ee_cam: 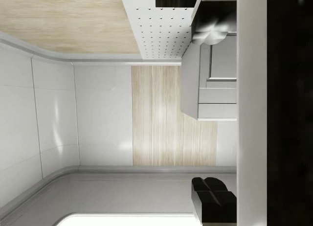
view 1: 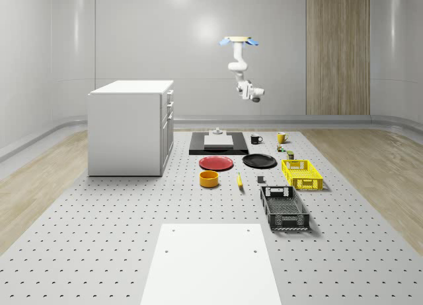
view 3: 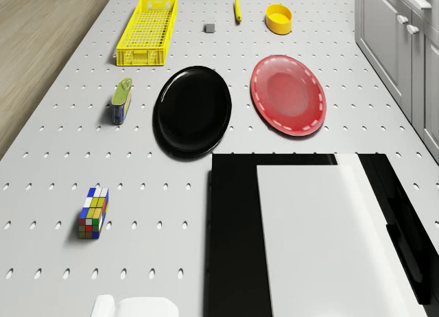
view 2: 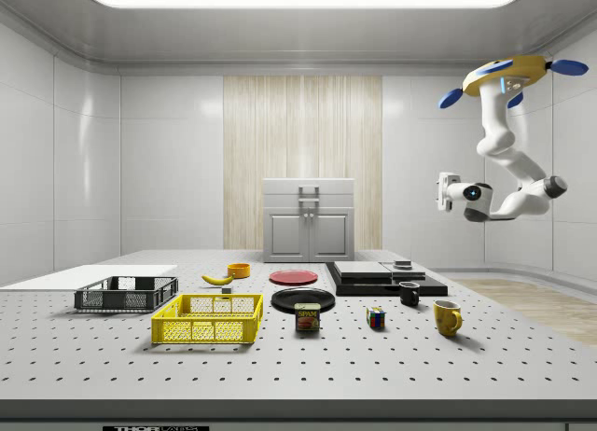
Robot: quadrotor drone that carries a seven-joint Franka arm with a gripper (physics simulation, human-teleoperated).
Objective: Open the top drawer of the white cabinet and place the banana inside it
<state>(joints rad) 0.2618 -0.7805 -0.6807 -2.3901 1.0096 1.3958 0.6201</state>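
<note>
**A:** What dominates the scene?

**B:** A broad grey perforated table, with a smooth white rectangular sheet lying flat at its near end in the whole-scene view. At that view's left stands the white cabinet, a boxy unit; its drawers look pushed in, handles facing the table's middle.

**A:** And the robot?

**B:** The drone, yellow-bodied with blue rotors, hovers high over the table's far end, above the black slab and the mugs. Its glossy white jointed arm curls downward, and the gripper hangs in mid-air, pointing sideways toward the cabinet in the side view. Whether the fingers are parted or closed, I cannot tell.

**A:** Where is the banana?

**B:** The banana, slim, curved and yellow, lies on the table well away from the gripper, between the round yellow bowl and a small grey block.

**A:** The remaining pieces?

**B:** A black lattice crate, a yellow lattice crate, a flat red plate beside a shiny black plate, then a tin can and a colourful puzzle cube.
</note>
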